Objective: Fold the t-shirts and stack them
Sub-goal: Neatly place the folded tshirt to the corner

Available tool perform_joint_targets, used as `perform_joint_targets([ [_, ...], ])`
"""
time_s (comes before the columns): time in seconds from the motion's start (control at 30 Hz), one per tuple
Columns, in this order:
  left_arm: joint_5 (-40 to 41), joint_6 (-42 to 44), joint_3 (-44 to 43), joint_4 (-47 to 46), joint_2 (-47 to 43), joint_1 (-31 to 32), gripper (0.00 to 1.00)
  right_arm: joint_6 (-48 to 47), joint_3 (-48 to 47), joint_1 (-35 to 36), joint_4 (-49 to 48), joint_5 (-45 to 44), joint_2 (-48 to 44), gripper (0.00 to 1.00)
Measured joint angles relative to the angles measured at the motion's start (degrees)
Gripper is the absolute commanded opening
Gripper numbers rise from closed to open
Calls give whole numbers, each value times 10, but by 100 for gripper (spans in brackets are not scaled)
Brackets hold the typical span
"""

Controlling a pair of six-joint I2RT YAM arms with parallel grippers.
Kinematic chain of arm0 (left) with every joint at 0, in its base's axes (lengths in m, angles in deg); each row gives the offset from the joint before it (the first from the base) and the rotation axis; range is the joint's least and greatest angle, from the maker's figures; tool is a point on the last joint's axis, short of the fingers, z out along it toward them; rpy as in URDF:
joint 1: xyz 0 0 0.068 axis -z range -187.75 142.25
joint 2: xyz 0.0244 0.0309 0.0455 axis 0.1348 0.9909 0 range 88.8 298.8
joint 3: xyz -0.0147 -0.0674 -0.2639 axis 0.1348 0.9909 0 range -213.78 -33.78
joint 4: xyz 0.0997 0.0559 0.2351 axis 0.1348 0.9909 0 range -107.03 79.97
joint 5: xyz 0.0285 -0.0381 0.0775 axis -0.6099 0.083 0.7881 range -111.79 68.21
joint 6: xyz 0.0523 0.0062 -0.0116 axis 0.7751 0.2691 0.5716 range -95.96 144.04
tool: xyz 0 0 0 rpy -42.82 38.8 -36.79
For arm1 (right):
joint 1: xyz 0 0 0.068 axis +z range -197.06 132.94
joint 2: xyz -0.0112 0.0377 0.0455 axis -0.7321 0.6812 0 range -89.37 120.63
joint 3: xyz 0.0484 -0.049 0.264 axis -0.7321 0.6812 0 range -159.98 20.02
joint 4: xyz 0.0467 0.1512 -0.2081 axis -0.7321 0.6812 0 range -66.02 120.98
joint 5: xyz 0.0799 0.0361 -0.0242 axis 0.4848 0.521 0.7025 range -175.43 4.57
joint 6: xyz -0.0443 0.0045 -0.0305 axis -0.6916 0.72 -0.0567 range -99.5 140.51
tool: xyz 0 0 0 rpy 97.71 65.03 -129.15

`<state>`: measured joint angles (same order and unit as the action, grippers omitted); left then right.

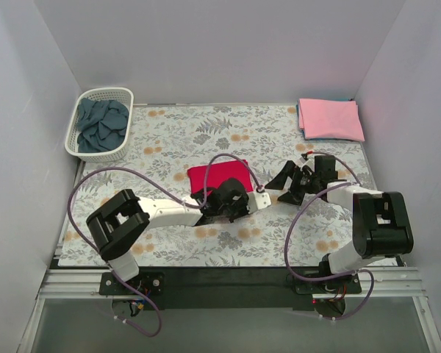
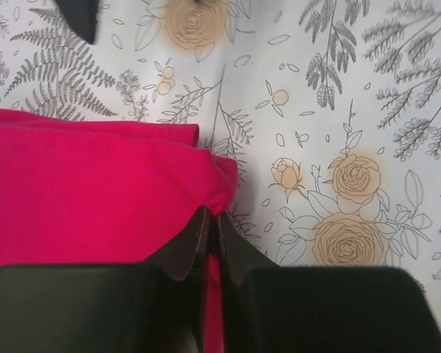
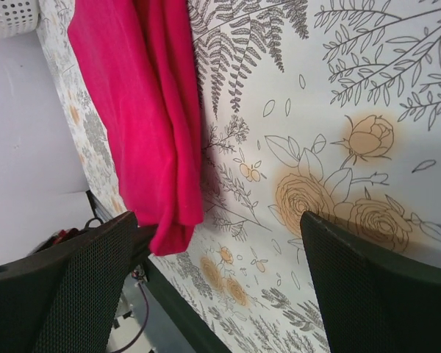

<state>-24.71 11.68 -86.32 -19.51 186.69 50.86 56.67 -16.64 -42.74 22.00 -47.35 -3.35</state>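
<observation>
The bright red t-shirt (image 1: 217, 176) lies folded on the middle of the floral cloth. It also shows in the left wrist view (image 2: 88, 198) and in the right wrist view (image 3: 143, 110). My left gripper (image 1: 251, 195) (image 2: 212, 217) is shut on the shirt's near right corner and lifts it slightly. My right gripper (image 1: 283, 187) (image 3: 214, 224) is open and empty, just right of that corner, low over the cloth. A light pink t-shirt (image 1: 331, 119) lies folded at the back right. Dark slate-blue cloth (image 1: 101, 125) is crumpled in the basket.
The white lattice basket (image 1: 125, 95) stands at the back left; its corner shows in the right wrist view (image 3: 15, 15). The floral grey cloth (image 1: 206, 132) covers the table. White walls close in the left, back and right sides.
</observation>
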Motion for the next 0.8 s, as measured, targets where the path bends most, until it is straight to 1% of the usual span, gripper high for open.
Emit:
perform_joint_targets([
  [0.13, -57, -51, -3, 10, -32, -40, 0, 28, 0, 8, -46, 17, 41, 98],
  [0.23, -88, -79, -3, 12, -45, -65, 0, 58, 2, 19, -85, 25, 50, 98],
  [0.4, -116, -113, -6, 20, -46, -77, 0, 121, 37, 61, -180, 18, 45, 98],
  [0.53, -126, -130, -12, 21, -45, -83, 0, 166, 64, 100, -219, -4, 44, 98],
  [0.63, -131, -142, -17, 21, -46, -87, 0, 196, 72, 113, -242, -24, 45, 98],
  [0.67, -133, -145, -18, 21, -45, -88, 0, 206, 73, 115, -251, -32, 46, 97],
  [0.7, -135, -148, -19, 21, -45, -88, 0, 217, 73, 117, -262, -39, 49, 93],
  [0.77, -139, -153, -20, 21, -45, -88, 0, 239, 72, 123, -289, -54, 62, 88],
  [0.8, -141, -156, -21, 21, -45, -88, 0, 249, 70, 129, -302, -61, 72, 82],
])
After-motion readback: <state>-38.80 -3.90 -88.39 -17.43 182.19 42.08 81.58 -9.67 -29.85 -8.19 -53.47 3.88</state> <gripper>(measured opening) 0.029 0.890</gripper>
